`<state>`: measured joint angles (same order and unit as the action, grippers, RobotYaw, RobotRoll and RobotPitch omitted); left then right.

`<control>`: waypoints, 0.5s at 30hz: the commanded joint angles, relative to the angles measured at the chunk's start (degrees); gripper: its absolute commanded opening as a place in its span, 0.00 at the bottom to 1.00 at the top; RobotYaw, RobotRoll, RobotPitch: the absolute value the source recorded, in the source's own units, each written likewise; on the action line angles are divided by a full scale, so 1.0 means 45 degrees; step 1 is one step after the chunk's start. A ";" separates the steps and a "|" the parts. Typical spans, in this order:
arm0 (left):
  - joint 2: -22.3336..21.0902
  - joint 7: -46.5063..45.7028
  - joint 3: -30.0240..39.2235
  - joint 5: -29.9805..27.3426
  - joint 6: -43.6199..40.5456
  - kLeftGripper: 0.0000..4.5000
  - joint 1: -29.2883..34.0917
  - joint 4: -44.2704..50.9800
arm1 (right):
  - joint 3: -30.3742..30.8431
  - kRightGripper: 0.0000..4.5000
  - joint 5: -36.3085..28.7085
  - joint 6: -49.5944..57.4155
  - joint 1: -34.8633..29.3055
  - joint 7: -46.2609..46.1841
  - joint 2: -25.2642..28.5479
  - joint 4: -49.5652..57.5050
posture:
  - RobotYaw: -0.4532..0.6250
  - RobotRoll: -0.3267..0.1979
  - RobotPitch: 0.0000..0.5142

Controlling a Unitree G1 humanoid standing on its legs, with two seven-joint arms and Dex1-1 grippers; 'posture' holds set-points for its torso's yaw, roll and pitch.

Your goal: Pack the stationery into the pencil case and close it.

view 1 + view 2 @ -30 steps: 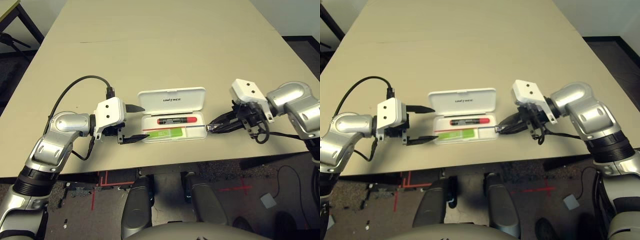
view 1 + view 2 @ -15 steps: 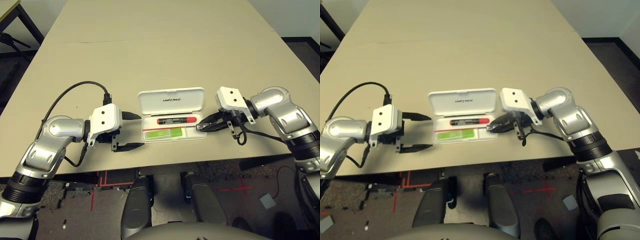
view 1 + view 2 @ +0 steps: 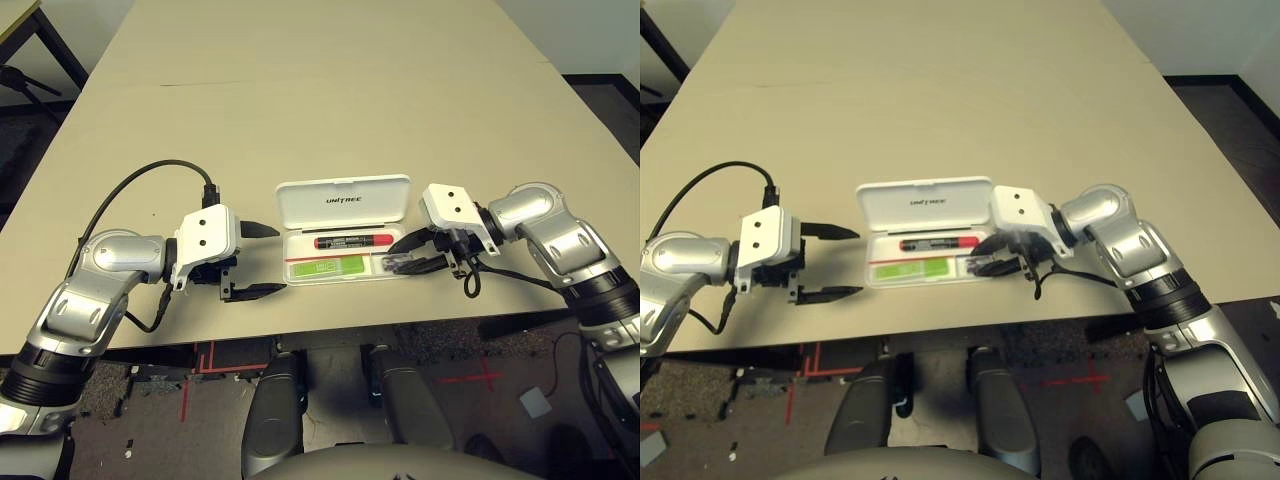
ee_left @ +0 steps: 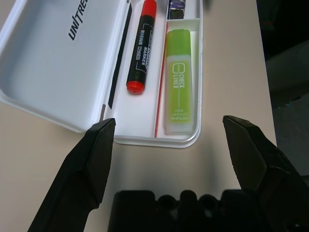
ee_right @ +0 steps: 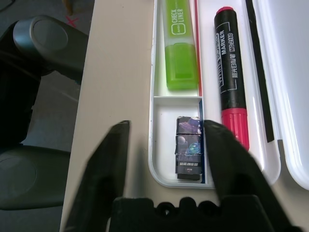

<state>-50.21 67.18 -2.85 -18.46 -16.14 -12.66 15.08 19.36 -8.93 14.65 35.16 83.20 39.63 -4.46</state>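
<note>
Clearly, the small dark patterned block [image 5: 188, 150] lies in the pencil case [image 5: 159, 166], between the right gripper's [image 5: 166, 124] spread fingers. Beyond the hinge, the lid [image 3: 343, 203] stands open; the left gripper [image 4: 169, 121], wide and empty, faces the case's opposite end.

— Where does the pencil case [image 3: 349, 277] lie?
— On the table [image 3: 340, 110], lid [image 3: 343, 201] open at its far side.
— And inside?
— The marker [image 3: 354, 241] lies in the far compartment; nearer, the highlighter [image 3: 330, 267] lies left, the small patterned block [image 5: 188, 147] right, a divider between.
</note>
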 commanded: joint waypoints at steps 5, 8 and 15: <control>-0.0241 0.0195 0.0226 -0.0226 -0.0361 1.00 0.0065 -0.0172 | -0.0754 0.99 -0.1482 0.1181 0.0111 0.1246 0.0889 0.0719 | 0.44 0.62 0.36; -0.0395 0.0279 0.0421 -0.0243 -0.0341 1.00 0.0017 -0.0427 | -0.1415 0.99 -0.2077 0.1023 0.0135 0.1871 0.1529 0.0326 | 0.44 0.62 0.36; -0.0712 0.0585 0.1063 -0.0412 -0.0210 0.91 0.0125 -0.1138 | -0.1809 1.00 -0.3078 -0.0051 0.0154 0.2066 0.3153 -0.1161 | 0.43 0.62 0.36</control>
<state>-52.74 69.01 1.15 -19.24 -17.31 -12.76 10.97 12.14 -20.63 15.62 35.55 91.92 52.67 -8.49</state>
